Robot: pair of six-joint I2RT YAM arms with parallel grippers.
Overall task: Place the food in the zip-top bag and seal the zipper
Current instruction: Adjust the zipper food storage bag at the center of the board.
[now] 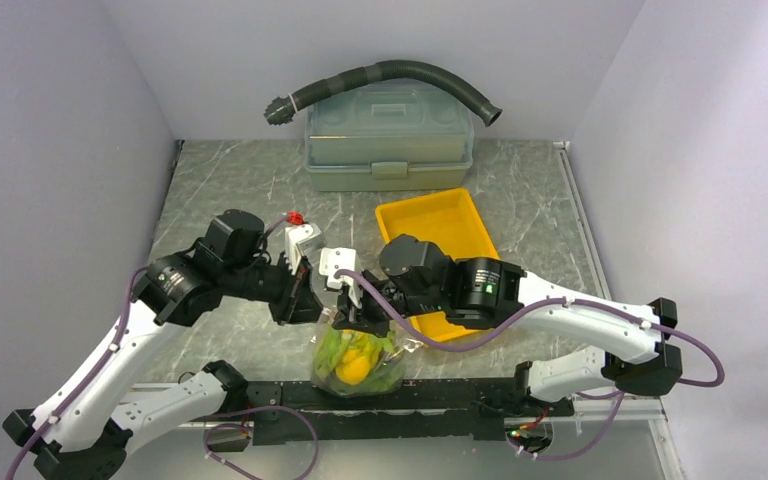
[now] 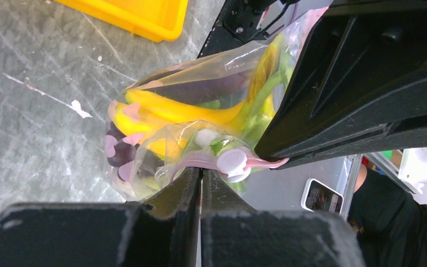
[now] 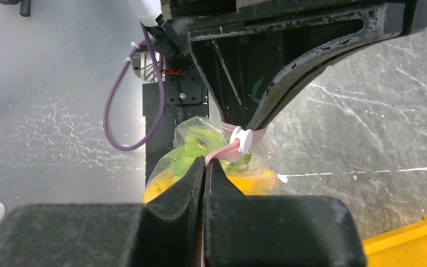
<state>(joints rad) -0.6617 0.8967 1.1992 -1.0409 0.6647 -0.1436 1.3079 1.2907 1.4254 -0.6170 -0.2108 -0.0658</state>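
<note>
Over the table [image 1: 230,190], left pincer [image 2: 201,173] and right pincer [image 3: 204,165] clamped on zipper [image 2: 262,163], food [image 2: 172,111] half-hidden

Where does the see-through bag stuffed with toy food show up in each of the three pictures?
Top external: the zip-top bag sits low in the centre, under the arms' tips.
Left wrist: the bag fills the middle, with its pink strip towards the bottom.
Right wrist: the bag is at the centre, slightly left.
Shared landmark: the yellow tray, top edge in the left wrist view, bottom right corner in the right wrist view.
</note>
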